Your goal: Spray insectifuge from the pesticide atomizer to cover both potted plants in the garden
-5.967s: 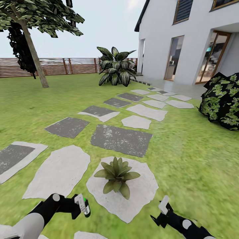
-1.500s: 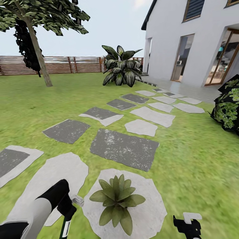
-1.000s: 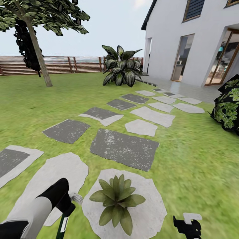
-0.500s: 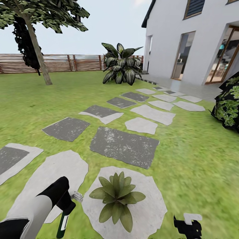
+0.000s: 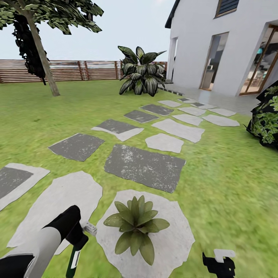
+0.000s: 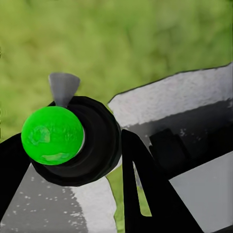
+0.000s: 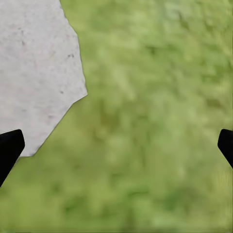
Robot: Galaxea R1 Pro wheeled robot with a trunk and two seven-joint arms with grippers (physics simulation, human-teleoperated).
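At the lower left of the head view, the slim pesticide atomizer with a dark green body, a white label and a bright green mark (image 5: pixel 73 259) is held in the left gripper (image 5: pixel 78 242), which is clamped around it. In the left wrist view the round green cap (image 6: pixel 52 135) and its black collar are seen between the dark fingers (image 6: pixel 145 189), above grass and a pale stone edge. Just beside the gripper, 1 small potted plant, a rosette of spiky green leaves (image 5: pixel 135 227), stands near the middle of a pale, irregular grey stepping stone (image 5: pixel 173 243); its pot is hidden by the leaves.

The step in hand is judged to be spraying this plant. The nozzle should be turned toward the rosette and kept close above the leaves, and passes should be made across the whole crown so that the far leaves are covered too. The grip should be kept firm so the bottle is not twisted.

At the lower right, the right gripper (image 5: pixel 219 262) hangs with its jaws wide and nothing between them; in its wrist view only its black fingertips (image 7: pixel 9 148) frame green lawn (image 7: pixel 155 121).
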